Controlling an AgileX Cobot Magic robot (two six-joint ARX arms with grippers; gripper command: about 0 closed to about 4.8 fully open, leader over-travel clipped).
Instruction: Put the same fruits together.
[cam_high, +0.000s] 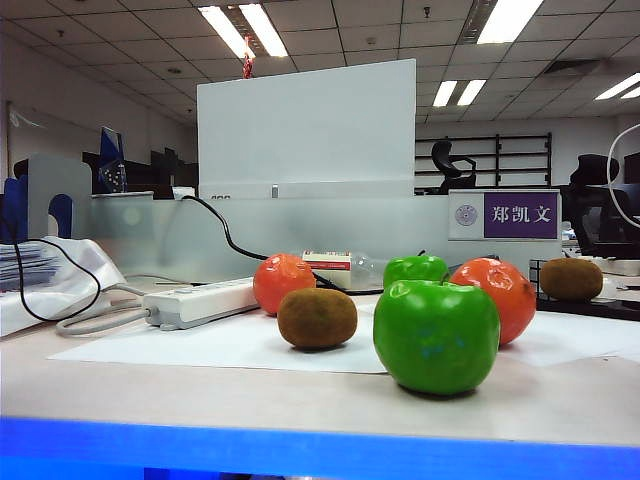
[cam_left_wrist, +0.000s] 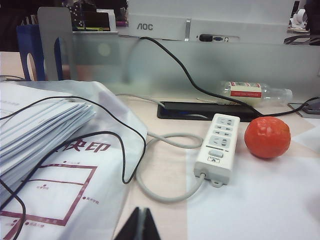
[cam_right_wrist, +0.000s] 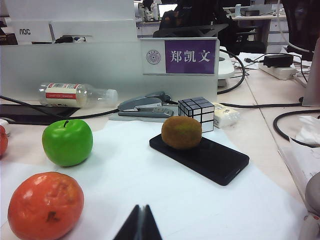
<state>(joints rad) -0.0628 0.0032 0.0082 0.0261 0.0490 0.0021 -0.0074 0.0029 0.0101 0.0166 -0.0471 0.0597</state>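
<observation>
On the white sheet a big green apple stands nearest, and a second apple sits behind it. One tangerine lies left, beside the power strip. The other tangerine lies right. A brown kiwi rests in front at the centre. Another kiwi sits on a black slab. My left gripper is shut and empty, well short of the left tangerine. My right gripper is shut and empty beside the right tangerine. Neither gripper shows in the exterior view.
A white power strip with a looped cable lies left of the fruits, and bagged papers lie further left. A gridded cube, a stapler and a lying bottle are at the back, before a frosted partition.
</observation>
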